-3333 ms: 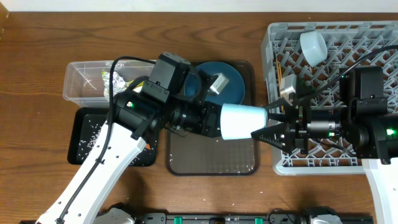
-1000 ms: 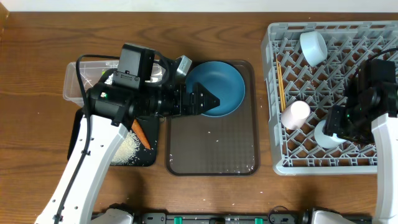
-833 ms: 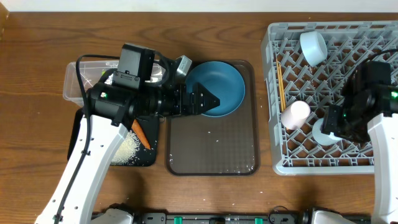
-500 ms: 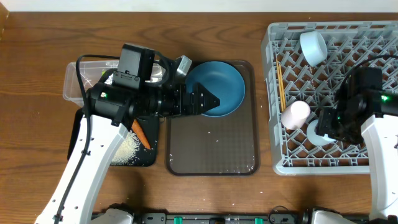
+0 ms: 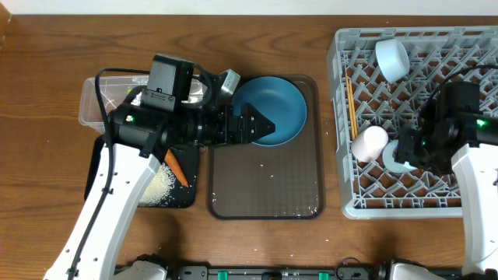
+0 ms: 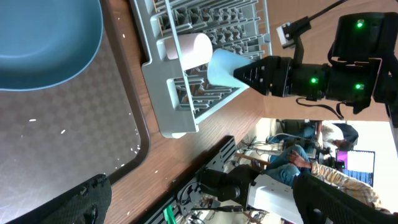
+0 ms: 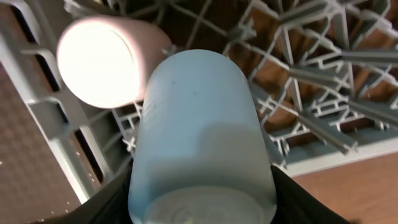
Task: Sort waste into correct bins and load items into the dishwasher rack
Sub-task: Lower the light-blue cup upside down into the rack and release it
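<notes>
Two bins are sitting just left of the brown tray (image 5: 264,194). Nearest, the black bin (image 5: 185,199) is holding a heap of rice (image 5: 158,187) and an orange carrot (image 5: 177,167). The tray's near half is carrying a few stray grains (image 6: 62,130), which the left wrist view is showing more plainly than the overhead.

Right of the tray, in the near part of the dishwasher rack (image 5: 405,204), the pink cup (image 5: 369,143) is standing upside down. The right gripper (image 5: 408,152) is clasping the light blue cup (image 5: 391,158) just beside it. The right wrist view is showing dark fingers (image 7: 115,199) pressing both sides of that cup, but I cannot tell whether the two cups are touching.

The left gripper (image 5: 261,127) is hovering over the tray's far left part, spread wide and gripping nothing.

Farther back, the blue plate (image 5: 276,109) is lying on the tray's far end. The clear bin (image 5: 92,109) is holding crumpled waste (image 5: 124,97), mostly hidden by the left arm (image 5: 117,202). The chopsticks (image 5: 351,105) are lying along the rack's tray-side edge, and the white bowl (image 5: 391,58) is resting farthest back.
</notes>
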You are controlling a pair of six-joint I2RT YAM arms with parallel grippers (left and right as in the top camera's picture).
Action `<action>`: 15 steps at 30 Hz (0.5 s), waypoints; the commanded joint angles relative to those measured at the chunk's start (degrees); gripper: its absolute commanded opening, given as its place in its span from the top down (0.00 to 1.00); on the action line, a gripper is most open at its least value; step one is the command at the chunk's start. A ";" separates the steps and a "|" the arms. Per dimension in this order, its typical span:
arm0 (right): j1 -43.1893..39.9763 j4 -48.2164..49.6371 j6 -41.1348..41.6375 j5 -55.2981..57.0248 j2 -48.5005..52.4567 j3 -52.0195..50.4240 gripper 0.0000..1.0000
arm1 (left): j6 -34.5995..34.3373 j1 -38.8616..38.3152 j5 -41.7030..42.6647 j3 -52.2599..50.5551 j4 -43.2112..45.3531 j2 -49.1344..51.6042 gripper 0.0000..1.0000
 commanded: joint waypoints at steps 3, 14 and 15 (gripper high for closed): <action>-0.24 -0.90 -0.50 -1.22 -0.22 3.37 0.64 | 0.96 0.17 -0.52 -0.39 -0.02 -0.15 0.05; -0.33 -2.60 -0.48 -0.22 -0.28 4.46 0.63 | 0.96 0.17 -0.52 -0.39 -0.02 -0.15 0.05; -0.35 -2.64 -0.48 -0.20 -0.28 4.57 0.63 | 0.96 0.17 -0.52 -0.39 -0.02 -0.15 0.05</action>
